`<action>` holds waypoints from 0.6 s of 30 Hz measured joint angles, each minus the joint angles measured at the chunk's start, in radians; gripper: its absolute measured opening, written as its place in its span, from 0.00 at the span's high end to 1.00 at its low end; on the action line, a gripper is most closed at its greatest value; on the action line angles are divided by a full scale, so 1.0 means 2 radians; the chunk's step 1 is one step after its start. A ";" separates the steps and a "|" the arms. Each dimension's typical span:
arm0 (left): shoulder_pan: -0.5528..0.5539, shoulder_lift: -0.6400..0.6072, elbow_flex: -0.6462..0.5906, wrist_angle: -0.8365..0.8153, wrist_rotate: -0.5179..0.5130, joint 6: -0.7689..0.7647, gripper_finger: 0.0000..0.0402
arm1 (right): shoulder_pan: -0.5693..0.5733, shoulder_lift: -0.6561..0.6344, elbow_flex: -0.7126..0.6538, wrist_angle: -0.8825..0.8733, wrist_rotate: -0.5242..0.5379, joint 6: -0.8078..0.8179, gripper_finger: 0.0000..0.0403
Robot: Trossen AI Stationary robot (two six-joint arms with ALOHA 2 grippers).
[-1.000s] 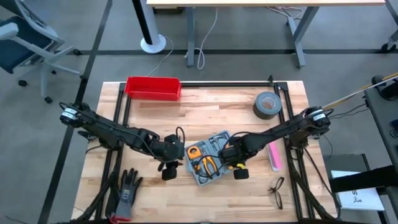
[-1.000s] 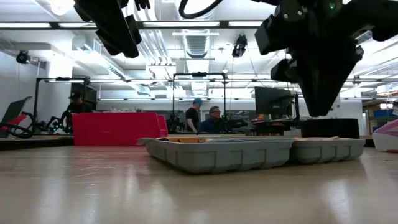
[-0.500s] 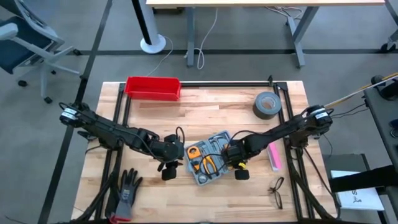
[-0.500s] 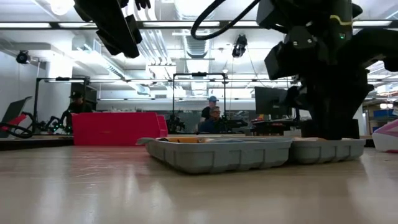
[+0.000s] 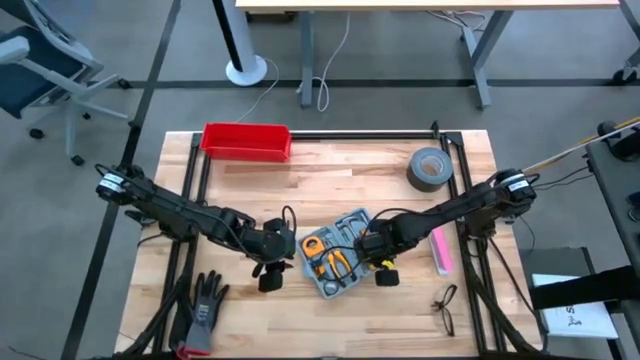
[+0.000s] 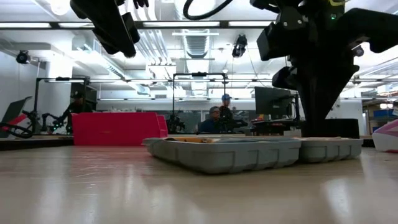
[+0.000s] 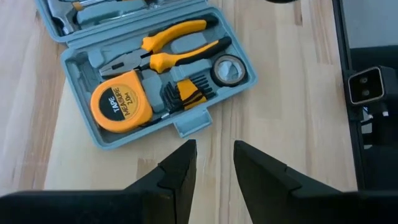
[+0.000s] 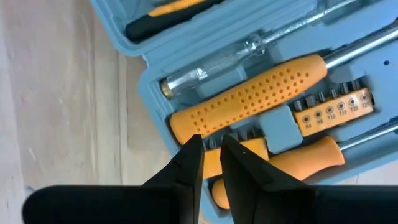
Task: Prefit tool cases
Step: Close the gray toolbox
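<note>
The tool case (image 5: 335, 262) lies open on the table (image 5: 380, 180) between my arms, tools seated. My right hand (image 8: 209, 155), fingers nearly together and empty, hovers over an orange screwdriver handle (image 8: 249, 102); my left hand (image 7: 213, 163), slightly apart, waits beside the case. Pressing off-centre could tip the tray or unseat tools.

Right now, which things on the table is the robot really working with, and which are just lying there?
Working with:
tool case, lying open with its tools
left gripper
right gripper

Just lying there:
red bin
tape roll
glove
pink thing
glasses
</note>
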 joint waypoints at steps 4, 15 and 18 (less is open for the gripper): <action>-0.010 0.000 -0.004 0.000 0.000 0.006 0.72 | 0.000 0.000 0.002 -0.004 0.000 0.000 0.90; -0.025 0.089 -0.005 0.002 0.009 0.049 0.72 | 0.000 -0.001 0.002 -0.013 0.000 0.001 0.91; -0.027 0.116 -0.005 0.010 -0.012 0.063 0.72 | 0.000 -0.001 0.002 -0.014 0.001 0.010 0.90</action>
